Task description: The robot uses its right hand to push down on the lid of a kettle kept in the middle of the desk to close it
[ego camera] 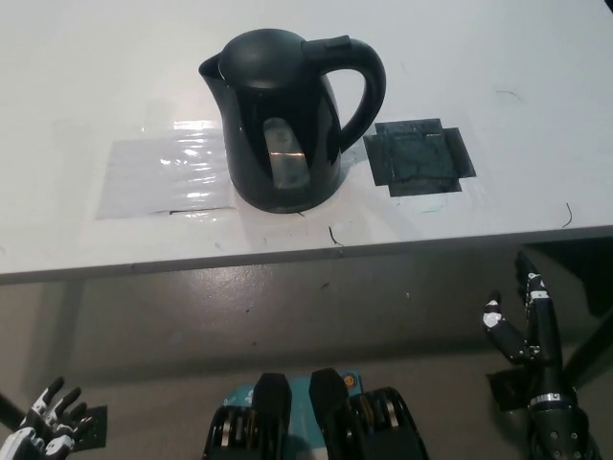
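Your black electric kettle (287, 120) stands mid-desk, its domed lid (261, 50) looking already seated, so the push seems done or barely needed. Your right hand (530, 321) hangs below the desk (536, 57) edge at lower right, fingers apart, holding nothing; to press again, lift it over the lid. The left hand (48, 417) rests at bottom left, fingers spread. Smooth matte plastic, a looped handle; clear tape (158, 177) and a dark taped patch (420, 158) flank it.

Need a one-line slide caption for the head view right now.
Black kettle with lid down on the white desk; right robot hand below the desk edge.
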Available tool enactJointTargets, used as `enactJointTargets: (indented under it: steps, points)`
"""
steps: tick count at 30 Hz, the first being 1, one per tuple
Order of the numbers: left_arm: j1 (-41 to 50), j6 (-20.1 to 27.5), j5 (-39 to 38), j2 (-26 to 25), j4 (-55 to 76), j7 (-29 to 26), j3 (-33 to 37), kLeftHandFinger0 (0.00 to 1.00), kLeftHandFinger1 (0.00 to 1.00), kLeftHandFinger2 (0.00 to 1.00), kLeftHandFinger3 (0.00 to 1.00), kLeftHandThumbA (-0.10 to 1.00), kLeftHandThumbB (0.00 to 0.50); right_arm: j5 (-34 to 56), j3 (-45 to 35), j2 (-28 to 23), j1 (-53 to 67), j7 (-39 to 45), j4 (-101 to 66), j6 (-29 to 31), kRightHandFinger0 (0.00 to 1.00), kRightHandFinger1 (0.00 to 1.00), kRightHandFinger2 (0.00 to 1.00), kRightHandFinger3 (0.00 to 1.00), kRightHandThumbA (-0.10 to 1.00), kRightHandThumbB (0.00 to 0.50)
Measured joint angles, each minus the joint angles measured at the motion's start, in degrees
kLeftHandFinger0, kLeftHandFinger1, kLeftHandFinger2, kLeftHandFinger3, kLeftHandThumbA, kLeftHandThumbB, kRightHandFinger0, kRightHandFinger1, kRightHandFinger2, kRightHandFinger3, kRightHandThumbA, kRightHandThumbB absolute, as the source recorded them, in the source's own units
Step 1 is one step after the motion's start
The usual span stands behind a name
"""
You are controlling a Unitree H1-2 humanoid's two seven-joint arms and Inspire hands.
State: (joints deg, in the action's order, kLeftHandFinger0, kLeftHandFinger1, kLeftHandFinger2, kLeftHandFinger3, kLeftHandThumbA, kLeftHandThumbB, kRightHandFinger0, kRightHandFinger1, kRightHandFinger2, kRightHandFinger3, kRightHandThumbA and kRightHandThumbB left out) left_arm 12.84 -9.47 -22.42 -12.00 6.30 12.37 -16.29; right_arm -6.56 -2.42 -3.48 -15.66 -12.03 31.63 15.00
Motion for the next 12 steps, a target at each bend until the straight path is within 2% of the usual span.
enactJointTargets:
  steps: [2,5,8,12]
  points:
    - [-0.05,0.02,0.0,0.0,-0.04,0.0,0.02,1.0,1.0,1.0,1.0,0.23,0.257,-0.04,-0.02,-0.01,0.0,-0.17,0.01,0.0,1.0,1.0,1.0,1.0,0.19,0.0]
    - [-0.23,0.04,0.0,0.02,-0.23,0.0,0.02,1.0,1.0,1.0,1.0,0.24,0.265,-0.11,-0.08,-0.02,-0.05,-0.47,-0.01,-0.01,1.0,1.0,1.0,1.0,0.25,0.0]
    - [-0.37,0.05,0.0,0.02,-0.42,0.0,0.03,1.0,1.0,1.0,1.0,0.24,0.271,-0.21,-0.23,-0.01,-0.1,-0.71,-0.05,-0.01,1.0,1.0,1.0,1.0,0.22,0.0]
    - [-0.37,0.11,0.0,0.04,-0.5,0.01,0.02,1.0,1.0,1.0,1.0,0.24,0.272,0.08,-0.71,0.01,-0.15,-0.73,-0.04,-0.03,1.0,1.0,1.0,1.0,0.23,0.001]
